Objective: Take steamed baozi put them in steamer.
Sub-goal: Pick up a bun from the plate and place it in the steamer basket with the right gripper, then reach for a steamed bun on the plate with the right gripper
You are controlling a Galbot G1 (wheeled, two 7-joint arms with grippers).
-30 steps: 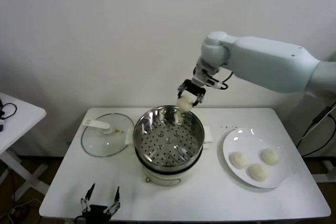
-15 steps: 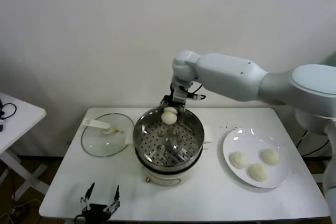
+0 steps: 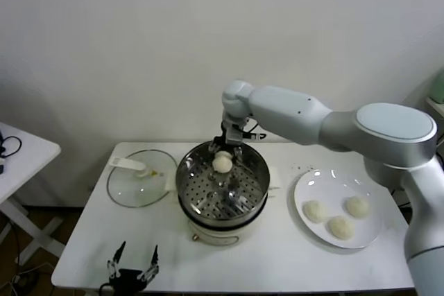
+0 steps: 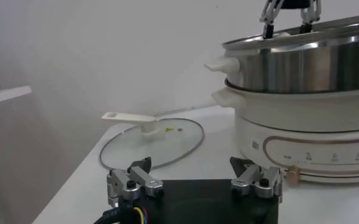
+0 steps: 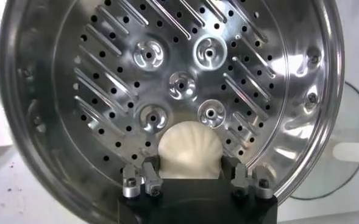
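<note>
Over the steamer: the right gripper [image 3: 223, 152] hangs above the far side of the steel basket, its fingers pinching one baozi [image 5: 189, 150] from either side.
Why held there: the bun sits over the perforated floor, likely so that letting go drops it inside the rim and not on the table.
Steamer [image 3: 191, 192]: mid-table, shiny basket on a white cooker base, no bun resting in it yet.
Baozi look: smooth, cream-white, dome-shaped, faintly pleated, far smaller than the basket.
Plate [image 3: 368, 233]: towards the table's right edge, carrying three more baozi [image 3: 339, 226].
Glass lid [image 3: 132, 195]: flat on the table, left of the steamer, out of the way.
Left gripper [image 4: 194, 182]: parked near the front edge, fingers spread, holding nothing.
</note>
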